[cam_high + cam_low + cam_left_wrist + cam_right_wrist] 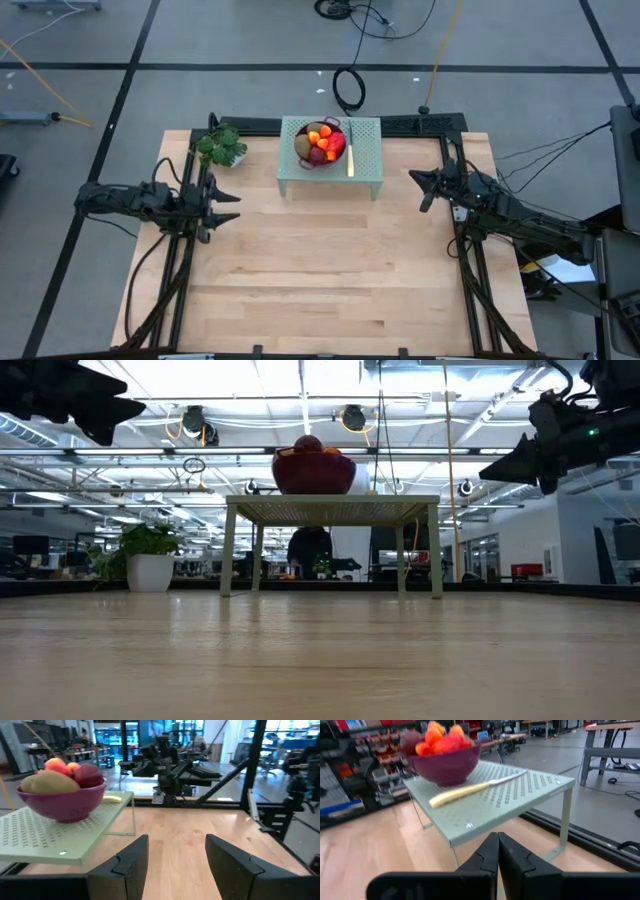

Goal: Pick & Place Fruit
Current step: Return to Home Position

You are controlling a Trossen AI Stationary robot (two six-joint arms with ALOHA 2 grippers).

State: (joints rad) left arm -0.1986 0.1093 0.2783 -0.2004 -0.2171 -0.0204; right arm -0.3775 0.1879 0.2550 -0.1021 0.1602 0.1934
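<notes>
The fruit lies piled in a purple bowl on a small pale-green perforated stand at the table's far middle; the bowl also shows in the right wrist view. My left gripper hovers open over the table's left side, pointing level toward the right, with nothing between its fingers. My right gripper hovers shut over the right side, pointing left toward the stand, its fingers closed on nothing.
A yellow-handled knife lies on the stand beside the bowl. A potted green plant stands at the far left of the table. Black frame rails run along the table's left and right sides. Bare wood stretches between the arms.
</notes>
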